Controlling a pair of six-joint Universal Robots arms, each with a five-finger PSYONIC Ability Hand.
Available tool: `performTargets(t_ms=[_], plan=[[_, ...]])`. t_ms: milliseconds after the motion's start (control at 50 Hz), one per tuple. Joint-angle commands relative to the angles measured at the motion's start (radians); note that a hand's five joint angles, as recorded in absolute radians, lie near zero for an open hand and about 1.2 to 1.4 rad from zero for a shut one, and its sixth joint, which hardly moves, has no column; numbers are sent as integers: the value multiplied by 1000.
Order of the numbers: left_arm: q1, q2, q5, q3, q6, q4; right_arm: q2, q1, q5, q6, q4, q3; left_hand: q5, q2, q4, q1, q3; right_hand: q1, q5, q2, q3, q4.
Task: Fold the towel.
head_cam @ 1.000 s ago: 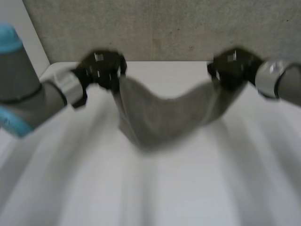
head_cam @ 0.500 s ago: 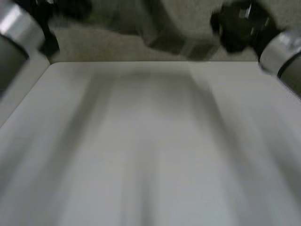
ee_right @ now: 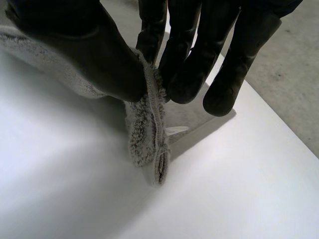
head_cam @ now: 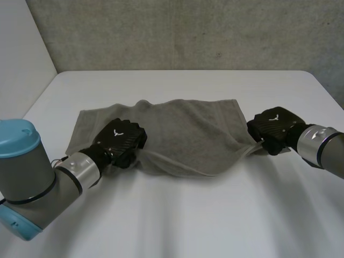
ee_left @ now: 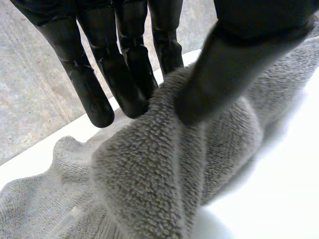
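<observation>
The white table (head_cam: 177, 220) is taking up most of the head view, running from the lower edge of the frame up to the rough grey wall (head_cam: 188, 32) that is crossing the top. The grey towel (head_cam: 188, 129) is lying spread across the middle of the frame, its far edge resting flat on the table and its near edge bowing toward the bottom of the frame between the two hands. The left arm (head_cam: 27, 188) is reaching in from the lower left corner, and the right arm (head_cam: 325, 148) is coming in from the right edge. The left hand (head_cam: 121, 141) is sitting on the towel's near edge left of centre, with a stretch of cloth running beyond it toward the left corner. The right hand (head_cam: 274, 126) is sitting at the middle right of the frame, at the towel's near right corner, where the cloth is narrowing to a point. In the left wrist view, the thumb (ee_left: 214, 74) is pressing a raised ridge of towel (ee_left: 149, 174) against the straight fingers (ee_left: 124, 84), so this hand is clamping the cloth. In the right wrist view, the thumb (ee_right: 94, 55) and fingers (ee_right: 184, 74) are pinching together on the towel's edge (ee_right: 147, 134), which is hanging a little way below the fingertips, its hemmed end in the air above the table.
</observation>
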State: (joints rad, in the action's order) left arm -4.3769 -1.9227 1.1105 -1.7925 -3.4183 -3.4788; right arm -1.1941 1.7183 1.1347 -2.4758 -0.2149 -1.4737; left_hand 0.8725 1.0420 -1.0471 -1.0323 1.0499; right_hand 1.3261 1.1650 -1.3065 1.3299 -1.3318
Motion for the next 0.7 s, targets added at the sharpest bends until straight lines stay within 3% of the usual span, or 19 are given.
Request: performTargets(t_ms=[20,40,160,420,560,700], plan=[[-12,-13,2,19,1,-5,-18,-28,-1,-58,20,6,-437,-432,437,422,-440,70,57,-90,66,-64],[-16,-13,2,24,1,-2,-18,-28,-1,-58,20,6,-556,-551,556,542,-559,70,57,-90,66,-64],[-44,1,-1,56,4,7,-18,-43,17,-87,63,4,-683,-678,684,669,-686,70,57,-90,66,-64],[-135,-33,-55,168,-22,99,-4,-57,11,-127,71,0,-704,-699,704,690,-707,70,57,-90,66,-64],[-181,-180,-193,327,-166,317,-2,-68,7,-127,72,-16,-710,-705,710,695,-713,70,57,-90,66,-64],[-184,-289,-209,450,-321,487,4,-72,7,-126,74,-23,-710,-705,710,695,-713,70,57,-90,66,-64]])
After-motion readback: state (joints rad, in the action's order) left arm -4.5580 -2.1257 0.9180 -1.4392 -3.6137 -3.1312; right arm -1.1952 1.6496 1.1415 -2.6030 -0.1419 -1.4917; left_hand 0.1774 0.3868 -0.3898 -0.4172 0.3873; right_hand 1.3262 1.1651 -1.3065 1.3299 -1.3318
